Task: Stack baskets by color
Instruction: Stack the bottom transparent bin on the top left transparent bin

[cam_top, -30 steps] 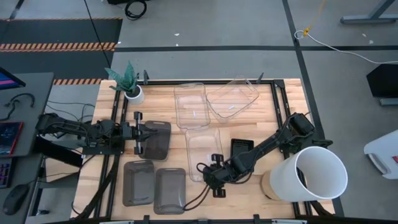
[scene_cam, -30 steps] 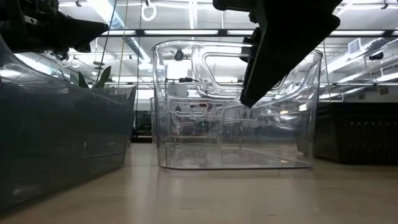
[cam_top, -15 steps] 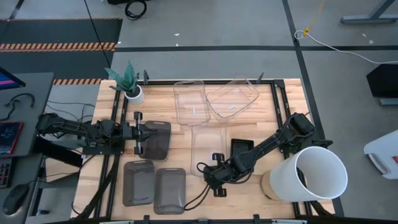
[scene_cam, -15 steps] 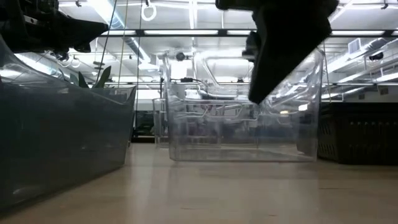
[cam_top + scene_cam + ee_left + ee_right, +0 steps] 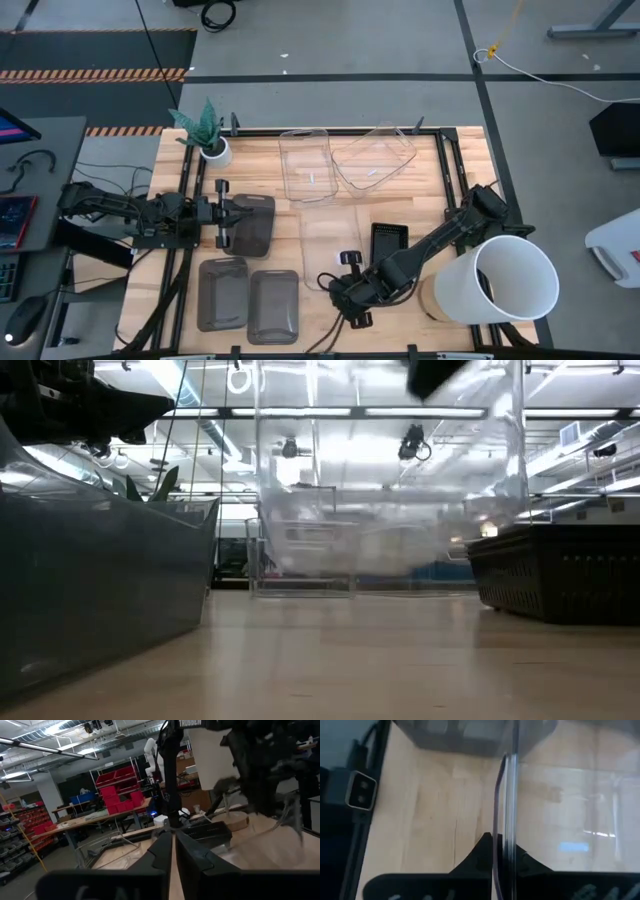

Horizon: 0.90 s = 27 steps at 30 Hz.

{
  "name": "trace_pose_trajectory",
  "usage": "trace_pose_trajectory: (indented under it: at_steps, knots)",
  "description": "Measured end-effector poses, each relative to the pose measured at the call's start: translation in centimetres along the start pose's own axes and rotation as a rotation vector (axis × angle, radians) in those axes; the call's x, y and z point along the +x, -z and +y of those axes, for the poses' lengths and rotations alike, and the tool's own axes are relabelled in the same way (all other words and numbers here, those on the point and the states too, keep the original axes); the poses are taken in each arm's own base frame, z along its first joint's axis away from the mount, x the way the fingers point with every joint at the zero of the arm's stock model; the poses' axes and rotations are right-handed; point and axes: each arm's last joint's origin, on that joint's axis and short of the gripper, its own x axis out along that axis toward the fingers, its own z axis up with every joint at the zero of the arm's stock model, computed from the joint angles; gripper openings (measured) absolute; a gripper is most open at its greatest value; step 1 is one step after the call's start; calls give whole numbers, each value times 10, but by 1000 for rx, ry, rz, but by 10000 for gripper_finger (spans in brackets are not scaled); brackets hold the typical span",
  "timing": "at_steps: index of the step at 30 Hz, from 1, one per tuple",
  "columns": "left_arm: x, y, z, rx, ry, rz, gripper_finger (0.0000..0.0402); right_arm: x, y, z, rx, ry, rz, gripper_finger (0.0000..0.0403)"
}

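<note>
A clear basket hangs above the table's middle, with my right gripper shut on its near end; it shows blurred in the low view. Two more clear baskets stand at the far edge. One dark grey basket lies mid-left, and my left gripper is shut over its left end; whether it touches the basket I cannot tell. Two other dark grey baskets sit near left. A black perforated basket stands right of centre. My right gripper pinches the clear basket's near short wall between its two fingers, one inside and one outside. The fingers slant down onto the rim from above and from the right side. The basket hangs lifted clear of the table.
A big white bucket stands near right beside my right arm. A small white plant pot sits at the far left. Bare wood lies between the far clear baskets and the black one.
My right gripper has gone up and a little toward the near edge. The clear basket, which stood on the table a second ago, has come up with it and now hangs clear of the wood.
</note>
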Motion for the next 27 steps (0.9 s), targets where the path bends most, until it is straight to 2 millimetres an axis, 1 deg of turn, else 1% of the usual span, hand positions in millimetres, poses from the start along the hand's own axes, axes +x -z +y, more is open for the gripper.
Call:
trace_pose_trajectory:
  at_steps: [4, 7, 9, 12, 15, 21, 24, 27]
  knots:
    - [0, 0, 0, 0, 0, 0, 26, -22, -6, 5, -59, 90, -31, 8]
    - [0, 0, 0, 0, 0, 0, 29, -36, -10, 5, -123, 152, -40, 8]
    - [0, 0, 0, 0, 0, 0, 32, -40, -12, 2, -180, 191, -39, 8]
    - [0, 0, 0, 0, 0, 0, 35, -40, -15, -9, -257, 193, -9, 9]
    - [0, 0, 0, 0, 0, 0, 35, -42, -18, -33, -300, 221, 40, 12]
    - [0, 0, 0, 0, 0, 0, 28, -53, -35, -97, -236, 208, 19, 11]
    - [0, 0, 0, 0, 0, 0, 29, -54, -41, -128, -247, 208, 11, 11]
    - [0, 0, 0, 0, 0, 0, 34, -50, -46, -160, -258, 183, 3, 11]
